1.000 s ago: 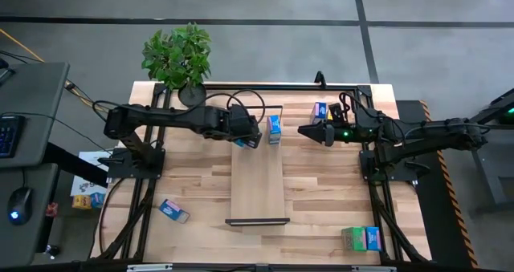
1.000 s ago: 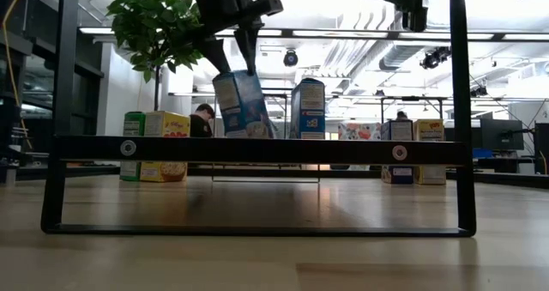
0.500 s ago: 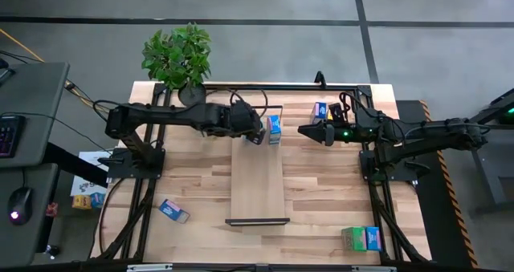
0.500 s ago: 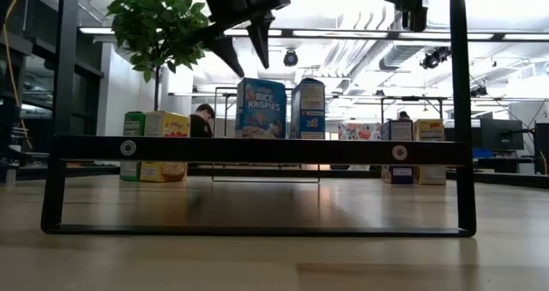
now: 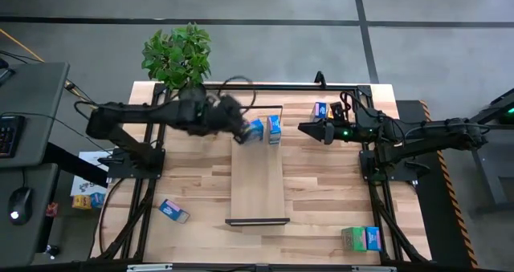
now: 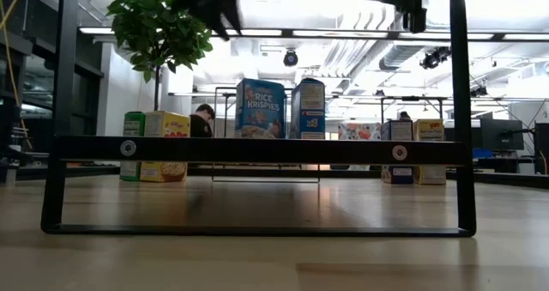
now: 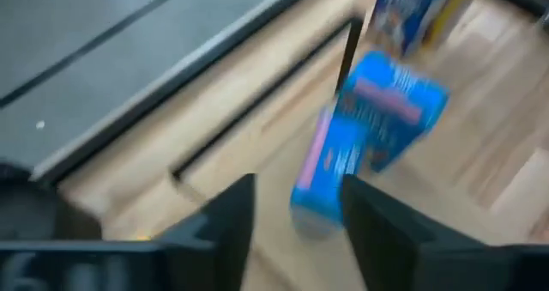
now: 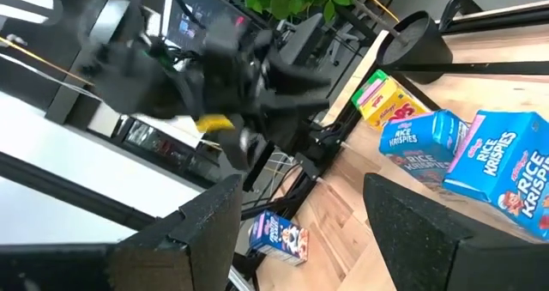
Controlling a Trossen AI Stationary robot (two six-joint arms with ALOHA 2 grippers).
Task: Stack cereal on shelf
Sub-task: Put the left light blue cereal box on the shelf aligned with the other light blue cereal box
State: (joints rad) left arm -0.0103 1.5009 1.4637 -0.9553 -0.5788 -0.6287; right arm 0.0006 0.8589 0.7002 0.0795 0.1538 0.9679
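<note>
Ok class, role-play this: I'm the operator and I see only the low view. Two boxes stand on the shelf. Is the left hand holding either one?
Observer: No. The left wrist view shows the left hand open, with the nearest blue box beyond its fingers, not between them.
Operator: Where is the right hand?
Observer: From above, the right hand hovers beside the shelf, open and empty.
Operator: Any box out of my sight?
Observer: Yes, another blue box stands upright on the table, front left.
</note>
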